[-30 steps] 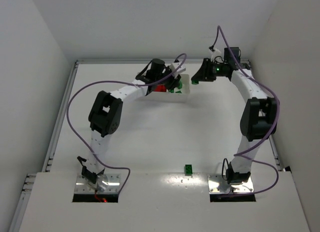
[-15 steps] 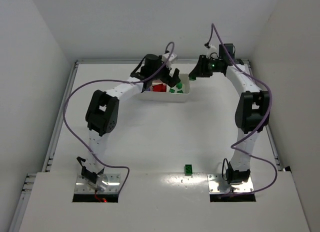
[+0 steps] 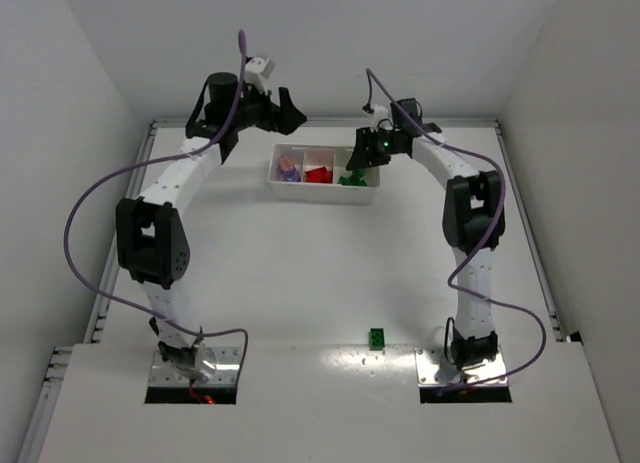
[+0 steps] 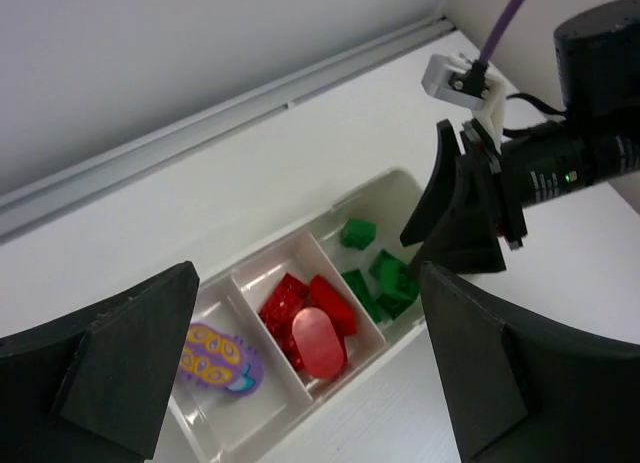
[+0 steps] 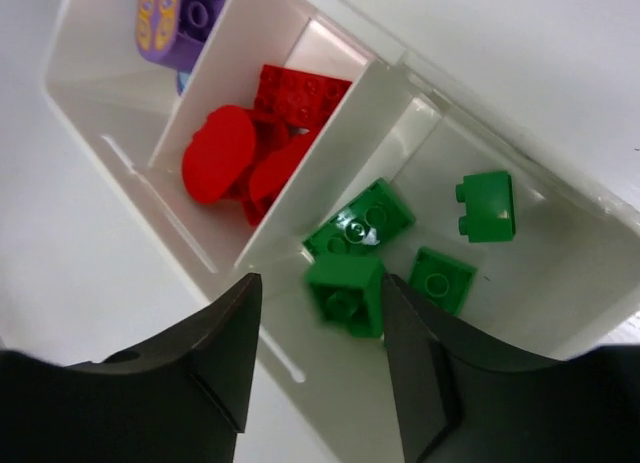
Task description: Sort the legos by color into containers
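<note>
the green brick (image 5: 345,295) sits between the fingers of the right gripper (image 5: 322,288), over the end compartment of the tray (image 3: 322,194) on the right arm's side. it is just beside the divider (image 5: 330,153) that walls off the middle compartment. the fingers stand wider than the brick, with a clear gap on one side, and the brick looks smeared. i'd judge the grip released and the brick dropping, though i can't tell whether it touches the other finger.

three more green bricks (image 5: 486,205) lie on that compartment's floor, so it is the right place. red pieces (image 5: 222,153) fill the middle one and a purple piece (image 5: 175,13) lies in the far end one.

to finish this well, i'd say open a little more before moving. then lift straight up, not sideways, because the drop is tight against the divider and a dragged finger could flick the brick in with the reds. don't leave until it has settled flat.

the left gripper (image 3: 290,103) hangs high behind the tray, spread wide and empty, well apart from everything, so it is no obstacle.

one stray green brick (image 3: 376,337) lies on the counter (image 3: 300,273) near the arm bases, far from the tray. it is closer to the right arm's base, so that arm seems the natural one to fetch it.
</note>
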Available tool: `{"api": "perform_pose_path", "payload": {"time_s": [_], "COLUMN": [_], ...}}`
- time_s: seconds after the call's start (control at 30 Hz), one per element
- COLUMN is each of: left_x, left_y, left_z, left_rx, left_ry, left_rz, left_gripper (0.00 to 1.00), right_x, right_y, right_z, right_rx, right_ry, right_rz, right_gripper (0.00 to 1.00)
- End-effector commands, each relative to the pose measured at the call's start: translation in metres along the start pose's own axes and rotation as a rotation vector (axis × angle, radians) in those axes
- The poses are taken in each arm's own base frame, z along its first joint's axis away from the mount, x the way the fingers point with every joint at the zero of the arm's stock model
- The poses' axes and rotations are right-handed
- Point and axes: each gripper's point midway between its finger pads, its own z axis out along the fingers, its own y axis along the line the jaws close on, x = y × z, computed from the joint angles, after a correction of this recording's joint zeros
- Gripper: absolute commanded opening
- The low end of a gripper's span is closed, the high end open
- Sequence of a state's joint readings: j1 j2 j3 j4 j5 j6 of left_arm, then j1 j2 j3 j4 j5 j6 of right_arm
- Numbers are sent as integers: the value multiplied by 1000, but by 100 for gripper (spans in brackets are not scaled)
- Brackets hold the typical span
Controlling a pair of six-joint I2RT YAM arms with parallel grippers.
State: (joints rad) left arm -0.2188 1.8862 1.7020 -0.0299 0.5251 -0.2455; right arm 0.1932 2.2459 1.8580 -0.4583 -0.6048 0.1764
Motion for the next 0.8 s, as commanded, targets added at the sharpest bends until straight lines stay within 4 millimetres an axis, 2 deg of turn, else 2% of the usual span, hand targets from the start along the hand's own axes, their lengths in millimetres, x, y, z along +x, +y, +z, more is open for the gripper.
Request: {"api": "perform_pose_path", "payload": {"time_s": [0.0,0.1,0.2,0.23,0.27,0.3,0.33,0.37,0.4,0.43,0.47,0.5,0.53,0.57,0.6,0.63,0.67,0.7,0.73,0.77], "left_x": [4,16,27,27,36,40,33,46,49,61,64,79,87,99,110,123,152,167,191,200], "left_y": [-19,-23,-22,-25,-23,-23,-29,-30,-33,-35,-41,-61,-62,-73,-94,-106,-116,-140,-165,-164], "left_z": [-17,-22,-26,-29,-31,-33,-38,-41,-44,-47,-50,-55,-58,-61,-64,-70,-78,-84,-97,-104], "left_rx": [40,61,59,59,59,59,72,82,101,120,152,238,251,285,351,382,415,476,543,549], "left_ry": [32,55,71,69,78,85,59,77,77,98,107,150,179,215,232,263,309,324,349,358], "left_rz": [31,45,46,47,52,67,94,95,120,122,132,163,179,203,295,316,324,363,422,436], "left_gripper": [100,100,100,100,100,100,100,100,100,100,100,100,100,100,100,100,98,98,96,94], "right_x": [-10,-11,-6,-15,-4,-1,1,13,30,40,47,63,79,86,102,106,110,114,110,118], "right_y": [-11,-4,14,28,33,46,60,72,72,78,92,94,88,88,88,82,69,54,38,35], "right_z": [2,-6,-19,-35,-44,-54,-72,-83,-91,-100,-119,-130,-126,-129,-134,-137,-138,-136,-142,-147], "right_rx": [22,1,-61,-82,-105,-150,-171,-216,-232,-248,-252,-232,-226,-215,-195,-147,-58,13,142,190], "right_ry": [-19,-25,-37,-61,-35,-33,-43,-19,0,14,19,40,74,80,92,90,95,64,0,4], "right_rz": [-97,-161,-249,-297,-300,-328,-413,-431,-494,-523,-556,-590,-564,-564,-535,-447,-415,-381,-311,-264], "right_gripper": [53,64,64,64,64,64,64,64,64,64,64,64,64,64,64,64,64,64,65,65]}}
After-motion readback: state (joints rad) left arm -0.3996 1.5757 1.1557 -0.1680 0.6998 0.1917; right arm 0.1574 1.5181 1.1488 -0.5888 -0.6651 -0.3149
